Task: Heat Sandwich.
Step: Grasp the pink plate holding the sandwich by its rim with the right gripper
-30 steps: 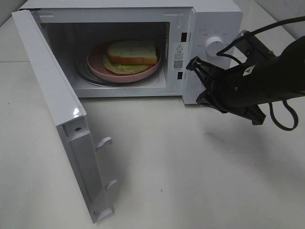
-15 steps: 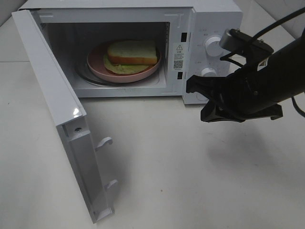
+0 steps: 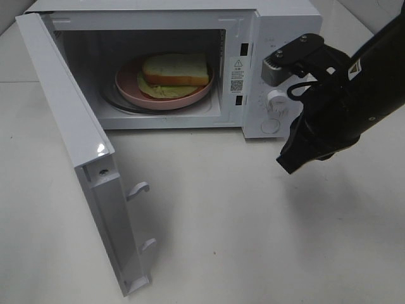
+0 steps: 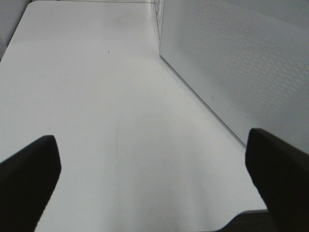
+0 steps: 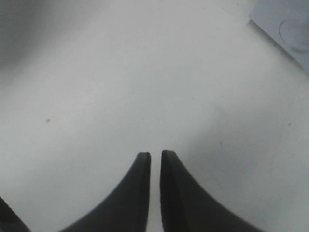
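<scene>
Sandwich (image 3: 175, 69) sits inside microwave (image 3: 278, 25) (door (image 3: 76, 145) open).

A robot test bench, we think, set up like a kitchen corner.
We see a white boxy microwave oven (image 3: 190, 63) alone on a plain white table (image 3: 253, 221), black cabled robot arm (image 3: 354, 88) alongside.

- The oven (image 3: 272, 38) mouth stands unblocked, its door (image 3: 76, 145) swung wide at the left.
- The sandwich (image 3: 175, 68) fills the cavity's middle.
- The right arm (image 3: 342, 107) hangs before the control panel.
</scene>
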Robot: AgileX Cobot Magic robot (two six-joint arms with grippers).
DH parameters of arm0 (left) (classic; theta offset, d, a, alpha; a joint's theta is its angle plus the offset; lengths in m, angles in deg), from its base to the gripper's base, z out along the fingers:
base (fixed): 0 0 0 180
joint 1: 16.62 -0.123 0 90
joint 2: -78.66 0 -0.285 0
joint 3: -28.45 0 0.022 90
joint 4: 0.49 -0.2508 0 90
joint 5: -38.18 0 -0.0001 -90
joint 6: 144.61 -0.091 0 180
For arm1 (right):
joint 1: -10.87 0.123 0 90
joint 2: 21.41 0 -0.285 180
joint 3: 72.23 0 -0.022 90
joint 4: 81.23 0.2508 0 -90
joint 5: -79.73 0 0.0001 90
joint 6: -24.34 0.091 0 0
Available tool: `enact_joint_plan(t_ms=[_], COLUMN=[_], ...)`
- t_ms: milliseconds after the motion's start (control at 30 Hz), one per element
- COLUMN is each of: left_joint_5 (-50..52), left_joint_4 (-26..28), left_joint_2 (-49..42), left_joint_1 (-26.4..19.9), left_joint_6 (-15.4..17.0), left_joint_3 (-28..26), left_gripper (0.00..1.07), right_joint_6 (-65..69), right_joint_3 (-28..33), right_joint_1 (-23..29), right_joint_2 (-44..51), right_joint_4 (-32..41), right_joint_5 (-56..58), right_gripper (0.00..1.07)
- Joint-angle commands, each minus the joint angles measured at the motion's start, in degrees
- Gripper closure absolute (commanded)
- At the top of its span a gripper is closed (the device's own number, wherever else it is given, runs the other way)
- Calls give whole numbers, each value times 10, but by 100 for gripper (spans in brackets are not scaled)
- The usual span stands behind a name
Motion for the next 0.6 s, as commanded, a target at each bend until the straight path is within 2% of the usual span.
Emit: enact_joint_plan(t_ms=[33, 67, 200, 433, 600], left_joint_5=[2, 2, 2, 2, 2], left_joint_4=[5, 5, 5, 5, 5], left_joint_2=[-9, -9, -9, -9, -9], left_joint_1=[-2, -2, -2, -2, -2], left_joint_6=[2, 2, 2, 2, 2], left_joint_3=[1, 1, 1, 1, 1], left_gripper=[7, 7, 7, 7, 7], right_joint_6=[-147, -147, -291, -391, -420], right_joint_3=[-2, -2, -2, -2, -2], right_joint_1=[-1, -1, -1, -1, -1], right_joint_2=[5, 5, 5, 5, 5], right_joint_4=[-7, -7, -7, -33, -40], right_joint_5=[3, 3, 3, -5, -5], right_gripper=[96, 96, 95, 93, 82])
